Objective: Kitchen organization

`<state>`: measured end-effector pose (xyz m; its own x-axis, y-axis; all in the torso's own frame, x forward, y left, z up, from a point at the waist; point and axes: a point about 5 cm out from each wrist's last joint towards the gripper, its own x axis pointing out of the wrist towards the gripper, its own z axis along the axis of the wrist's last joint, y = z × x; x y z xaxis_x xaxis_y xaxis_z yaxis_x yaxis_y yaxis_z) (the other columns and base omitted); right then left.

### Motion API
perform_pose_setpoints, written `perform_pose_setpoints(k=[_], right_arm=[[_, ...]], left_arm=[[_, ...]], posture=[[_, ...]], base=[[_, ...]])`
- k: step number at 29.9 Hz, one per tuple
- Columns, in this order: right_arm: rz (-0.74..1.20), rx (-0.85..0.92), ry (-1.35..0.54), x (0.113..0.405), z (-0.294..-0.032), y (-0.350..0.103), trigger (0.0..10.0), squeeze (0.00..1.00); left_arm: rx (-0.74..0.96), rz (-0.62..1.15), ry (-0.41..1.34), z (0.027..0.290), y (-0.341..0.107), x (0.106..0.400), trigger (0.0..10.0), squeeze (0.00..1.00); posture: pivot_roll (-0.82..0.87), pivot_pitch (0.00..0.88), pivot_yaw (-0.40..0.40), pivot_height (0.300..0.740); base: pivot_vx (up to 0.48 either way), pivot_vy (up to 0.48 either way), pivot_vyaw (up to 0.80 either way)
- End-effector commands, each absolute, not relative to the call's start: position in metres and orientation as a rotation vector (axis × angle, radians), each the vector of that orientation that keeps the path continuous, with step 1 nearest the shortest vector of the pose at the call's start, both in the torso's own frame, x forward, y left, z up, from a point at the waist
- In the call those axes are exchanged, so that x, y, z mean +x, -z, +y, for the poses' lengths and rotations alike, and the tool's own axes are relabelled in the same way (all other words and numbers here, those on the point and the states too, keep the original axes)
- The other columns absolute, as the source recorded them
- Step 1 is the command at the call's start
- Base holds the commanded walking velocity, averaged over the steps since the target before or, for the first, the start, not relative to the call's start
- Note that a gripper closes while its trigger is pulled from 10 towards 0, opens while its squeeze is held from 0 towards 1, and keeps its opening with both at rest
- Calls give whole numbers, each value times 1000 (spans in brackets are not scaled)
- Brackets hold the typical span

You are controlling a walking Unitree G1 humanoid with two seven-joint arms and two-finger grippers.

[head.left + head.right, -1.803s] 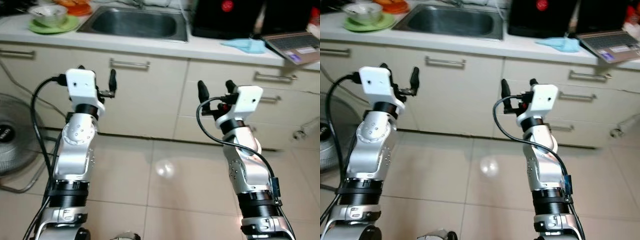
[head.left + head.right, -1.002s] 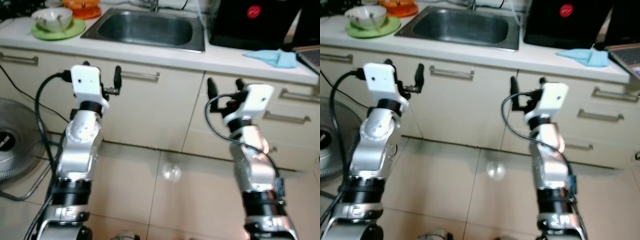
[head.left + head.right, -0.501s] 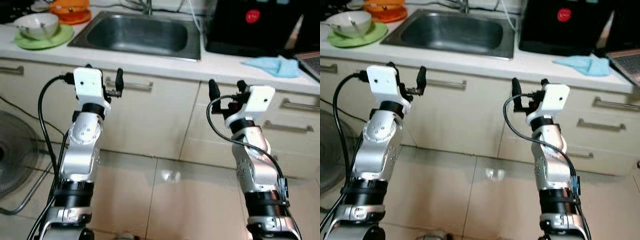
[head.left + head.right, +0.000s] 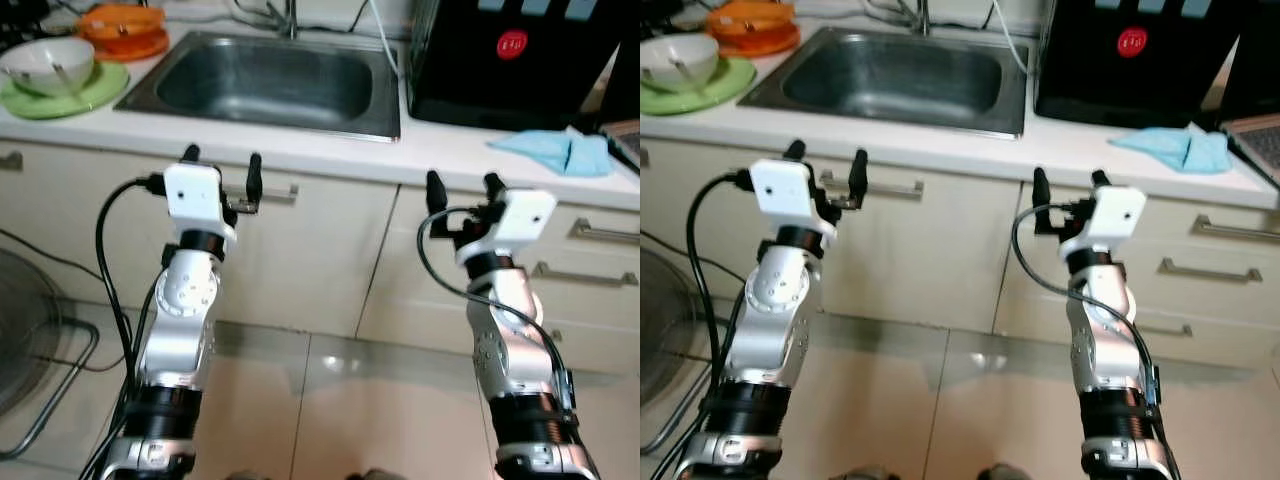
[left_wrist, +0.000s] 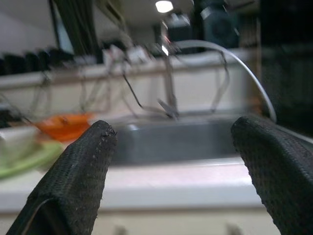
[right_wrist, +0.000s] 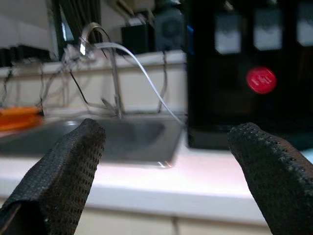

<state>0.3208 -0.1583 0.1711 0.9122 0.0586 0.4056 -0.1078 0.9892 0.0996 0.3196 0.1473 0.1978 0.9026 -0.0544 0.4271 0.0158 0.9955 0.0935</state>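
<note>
While both arms hang short of the counter, your left gripper (image 4: 222, 166) and right gripper (image 4: 465, 190) are spread wide, holding nothing. Nothing's sorted yet. Past them: empty sink (image 4: 270, 84) top centre, blue cloth (image 4: 555, 151) right, bowl (image 4: 45, 64) on green plate (image 4: 88, 92) upper left.

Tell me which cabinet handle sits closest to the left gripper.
The long horizontal handle on the cabinet front under the sink, right beside the left gripper. The drawer handles lie far off, past the right gripper.
</note>
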Motion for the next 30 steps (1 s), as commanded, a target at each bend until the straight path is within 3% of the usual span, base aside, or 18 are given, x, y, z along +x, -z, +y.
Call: perform_pose_setpoints(k=[1, 16, 30], right_arm=[[-446, 124, -111, 321, -148, -177, 10000, 0], [-494, 87, -139, 313, -127, -168, 10000, 0], [-453, 54, -127, 317, -129, -160, 10000, 0]], left_arm=[[105, -453, 23, 149, -197, 318, 10000, 0], [133, -495, -8, 143, -186, 313, 10000, 0], [189, -487, -3, 140, -176, 314, 10000, 0]], posture=[[22, 94, -17, 740], [28, 98, -22, 740], [30, 97, -21, 740]], base=[[307, 255, 0], [73, 260, 0], [0, 0, 0]])
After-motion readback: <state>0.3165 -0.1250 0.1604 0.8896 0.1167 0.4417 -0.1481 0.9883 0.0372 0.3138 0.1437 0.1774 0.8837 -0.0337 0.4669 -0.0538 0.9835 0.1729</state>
